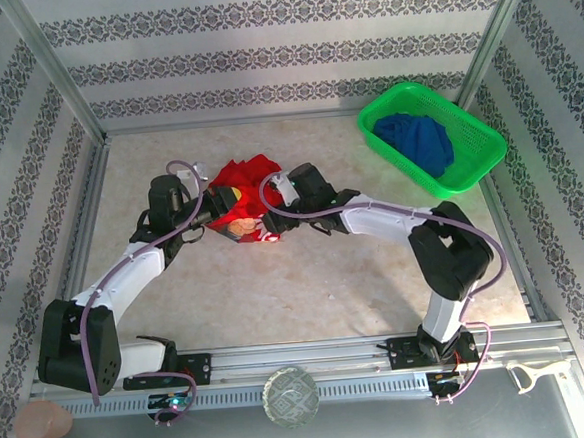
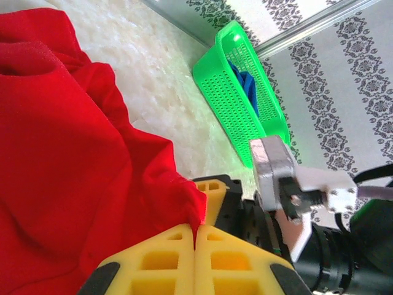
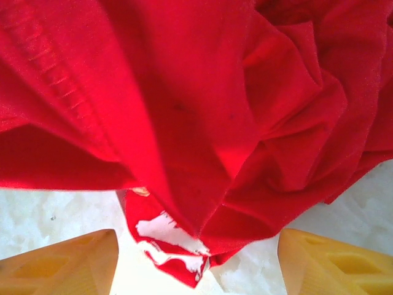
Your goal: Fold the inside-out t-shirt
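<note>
- The left tool [image 2: 195, 236] is clamped on an edge of the inside-out t-shirt [image 2: 61, 153].
- The right tool [image 3: 198, 246] stands apart; the bunched shirt lies just ahead, between its fingers, with the pale bench [image 3: 37, 212] beneath.

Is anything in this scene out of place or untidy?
Yes. The t-shirt lies crumpled in a heap on the table, not flat, with white print showing on a fold. The left gripper pinches its edge.

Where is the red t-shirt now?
Top view: red t-shirt bunched mid-table, left of the green basket, between the left claw pinching it and the open right claw.
</note>
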Robot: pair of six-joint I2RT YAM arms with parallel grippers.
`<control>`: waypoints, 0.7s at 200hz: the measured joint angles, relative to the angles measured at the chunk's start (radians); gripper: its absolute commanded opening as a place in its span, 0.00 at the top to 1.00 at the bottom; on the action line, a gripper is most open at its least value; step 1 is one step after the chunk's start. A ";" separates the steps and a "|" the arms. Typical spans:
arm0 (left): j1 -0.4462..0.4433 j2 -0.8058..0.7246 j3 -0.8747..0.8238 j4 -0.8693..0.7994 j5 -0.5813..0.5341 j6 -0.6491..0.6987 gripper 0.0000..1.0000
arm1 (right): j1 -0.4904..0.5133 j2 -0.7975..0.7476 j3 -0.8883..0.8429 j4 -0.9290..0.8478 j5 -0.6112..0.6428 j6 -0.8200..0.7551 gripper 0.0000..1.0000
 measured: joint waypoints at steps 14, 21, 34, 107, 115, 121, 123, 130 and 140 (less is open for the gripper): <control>0.000 0.000 0.001 -0.006 0.001 0.000 1.00 | -0.008 0.016 0.013 0.003 -0.005 0.004 0.33; 0.000 0.000 0.001 -0.009 0.002 0.000 1.00 | -0.013 0.020 0.016 0.009 -0.012 0.009 0.34; 0.000 0.000 0.001 -0.013 0.004 0.000 1.00 | -0.027 0.020 0.016 0.026 -0.029 0.019 0.33; 0.000 0.000 0.001 -0.015 0.004 0.000 1.00 | -0.083 0.047 0.023 0.152 -0.129 0.142 0.38; 0.000 0.000 0.001 -0.015 0.004 0.000 1.00 | -0.083 0.060 0.025 0.159 -0.135 0.149 0.39; 0.000 0.000 0.001 -0.015 0.005 0.000 1.00 | -0.083 0.068 0.026 0.163 -0.140 0.154 0.39; 0.000 0.000 0.001 -0.015 0.004 0.000 1.00 | -0.083 0.071 0.026 0.164 -0.142 0.157 0.39; 0.000 0.000 0.001 -0.015 0.004 0.000 1.00 | -0.083 0.080 0.026 0.167 -0.146 0.164 0.39; 0.000 0.000 0.001 -0.015 0.005 0.000 1.00 | -0.083 0.092 0.026 0.169 -0.151 0.173 0.44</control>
